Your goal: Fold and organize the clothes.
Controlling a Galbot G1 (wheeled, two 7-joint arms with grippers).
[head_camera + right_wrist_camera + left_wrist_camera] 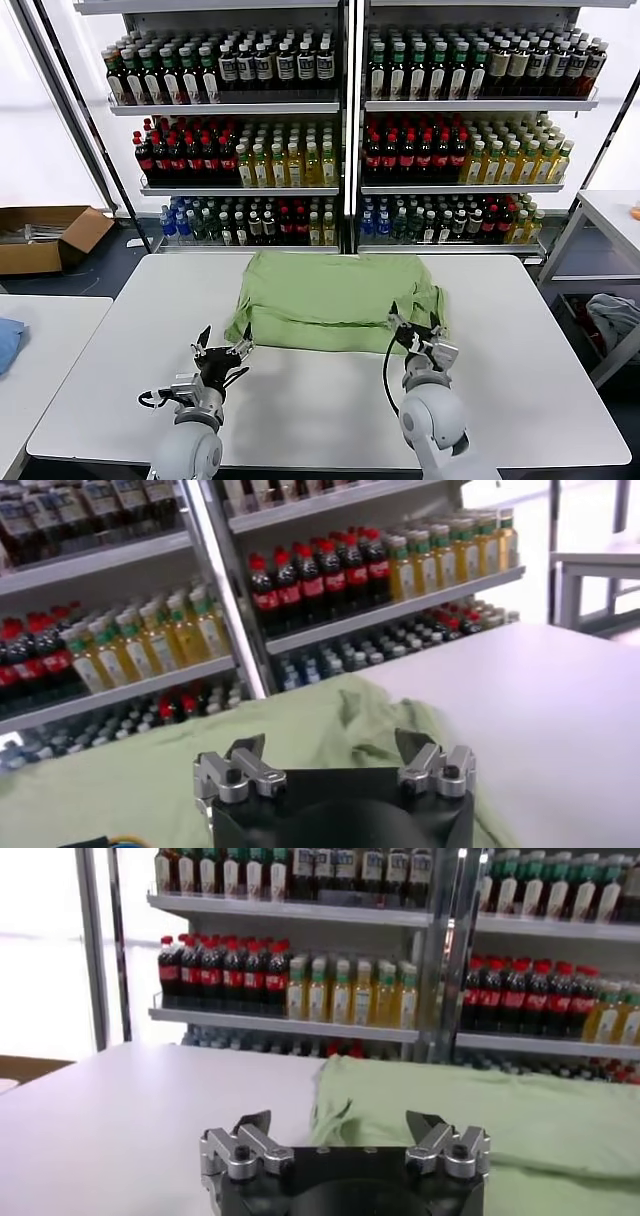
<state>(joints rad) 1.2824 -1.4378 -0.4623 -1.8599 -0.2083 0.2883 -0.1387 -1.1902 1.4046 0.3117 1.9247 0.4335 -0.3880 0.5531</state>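
shirt (335, 300) lies just beyond both spread grippers.

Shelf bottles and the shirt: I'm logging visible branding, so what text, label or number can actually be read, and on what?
No text can be read.
Bottles on the shelves: their labels are too small and blurred.
Light green shirt: only a plain side shows.
Cardboard box: no legible marking.
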